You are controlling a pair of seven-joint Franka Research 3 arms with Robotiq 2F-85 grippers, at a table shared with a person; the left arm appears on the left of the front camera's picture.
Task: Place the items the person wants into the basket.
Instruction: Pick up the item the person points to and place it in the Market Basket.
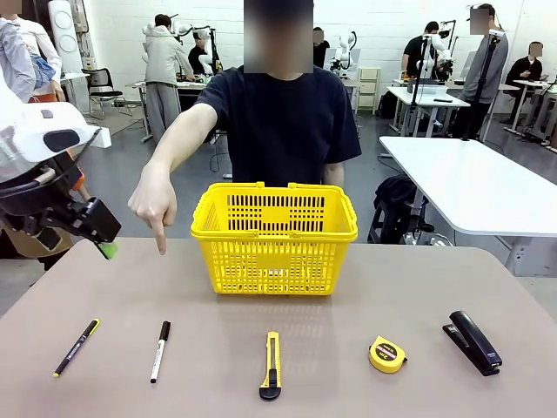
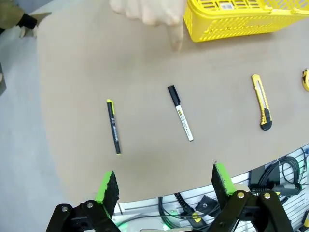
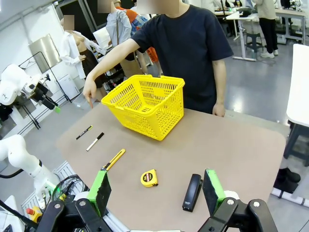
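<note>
L gripper (image 2: 164, 181): jaws full wide, nothing in them, hovering over near-left part of table (image 1: 348, 296), pen (image 2: 113, 126) & marker (image 2: 180, 112) ahead of it. R gripper (image 3: 155, 186): same, wide & empty, above near edge by stapler (image 3: 191, 193).

Five tools in a spaced row along robot's side, incl. knife (image 1: 271, 366) & tape measure (image 1: 386, 354). Prob. spaced so each can be taken singly. Basket (image 1: 274, 266) at far middle, just in front of person; looks empty.

Person's hand (image 1: 155, 205) out over table, index finger straight down, just beyond marker's cap end. I read that as the request. Pen lies near, so not certain.

Hard to see: marker print too small; tape measure cut off in L wrist view; basket floor partly screened by lattice.
</note>
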